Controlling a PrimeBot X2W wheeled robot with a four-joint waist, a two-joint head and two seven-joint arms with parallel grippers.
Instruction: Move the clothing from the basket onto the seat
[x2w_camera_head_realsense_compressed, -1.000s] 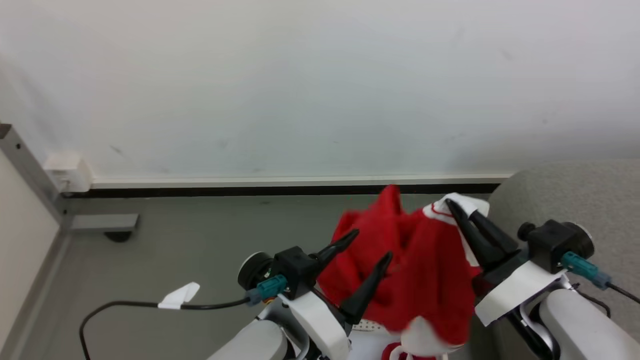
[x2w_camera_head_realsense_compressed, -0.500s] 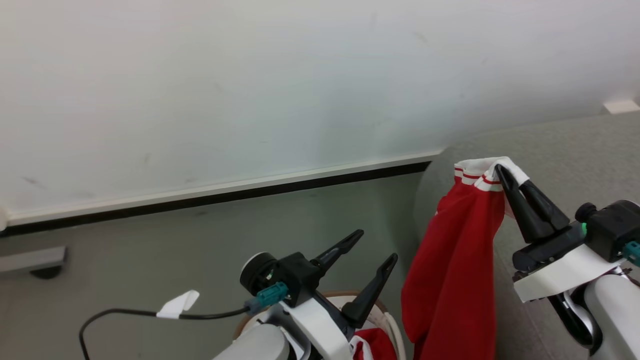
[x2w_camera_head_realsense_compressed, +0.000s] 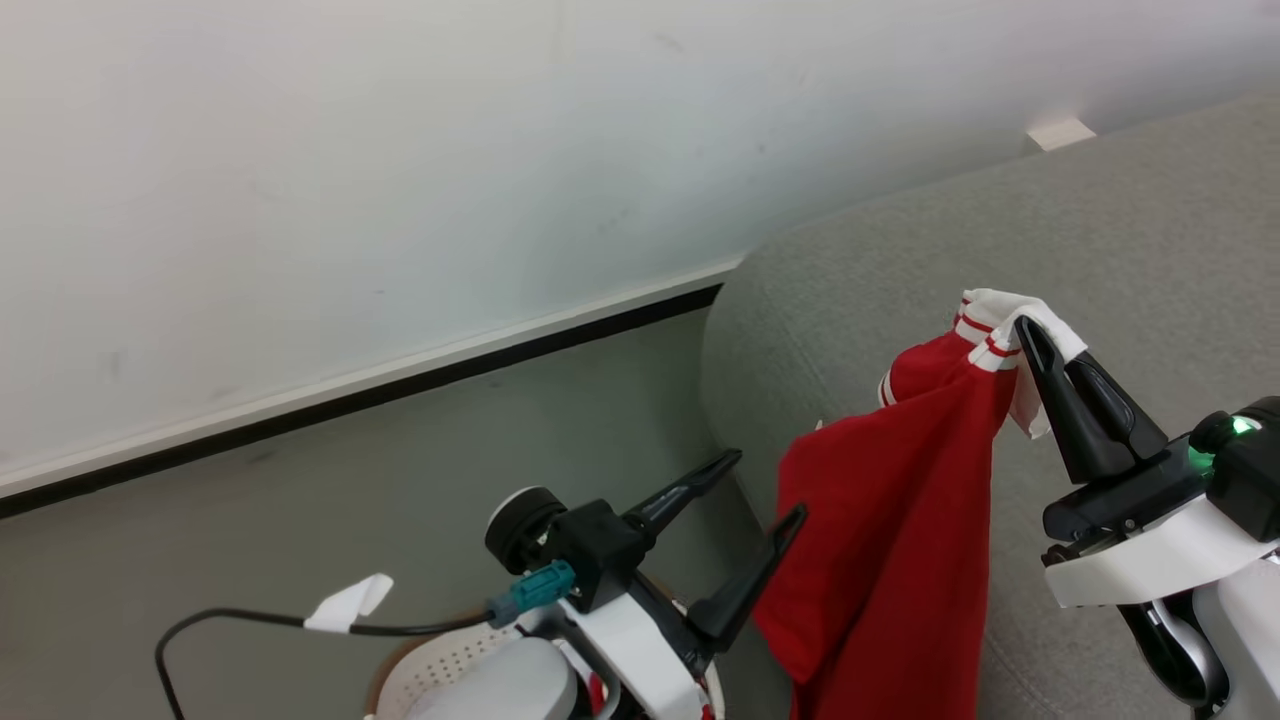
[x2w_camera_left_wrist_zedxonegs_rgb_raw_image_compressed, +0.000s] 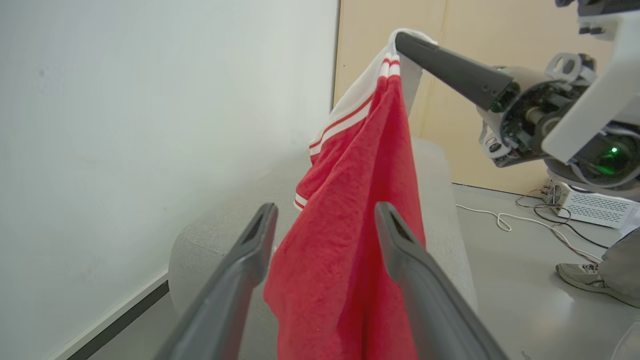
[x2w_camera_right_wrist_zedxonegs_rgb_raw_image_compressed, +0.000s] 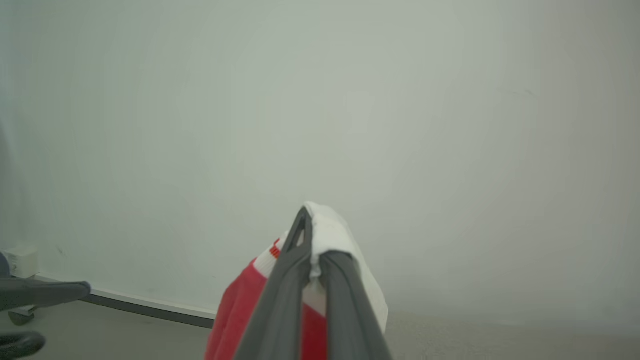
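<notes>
**Q:** What is the state of the right gripper (x2w_camera_head_realsense_compressed: 1030, 335)?

**A:** It is closed. Both dark fingers meet at the tips and pinch the white band with thin red stripes at the top of the clothing (x2w_camera_head_realsense_compressed: 890, 540).

**Q:** Where is the clothing relative to that gripper?

**A:** The garment hangs straight down from the fingertips as a long red fold, raised clear of the basket (x2w_camera_head_realsense_compressed: 440, 655). A white flap drapes over the outer side of the fingers.

**Q:** Where is the seat (x2w_camera_head_realsense_compressed: 1000, 230)?

**A:** The grey upholstery lies behind and beneath the right gripper, with its rounded end towards the left gripper. The hanging fabric is in front of that rounded end. Whether it touches the upholstery cannot be determined.

**Q:** What is the state of the left gripper (x2w_camera_head_realsense_compressed: 766, 485)?

**A:** It is open, fingers spread, with nothing between them. In the left wrist view the garment hangs beyond the two fingertips. In the head view the fingertip nearer the right gripper lies just beside the fabric edge, and contact cannot be confirmed.

**Q:** Where is the basket?

**A:** It is directly below the left gripper's wrist, on the floor (x2w_camera_head_realsense_compressed: 300, 500), partly hidden by the forearm. Its perforated white wall and tan rim are visible
</notes>
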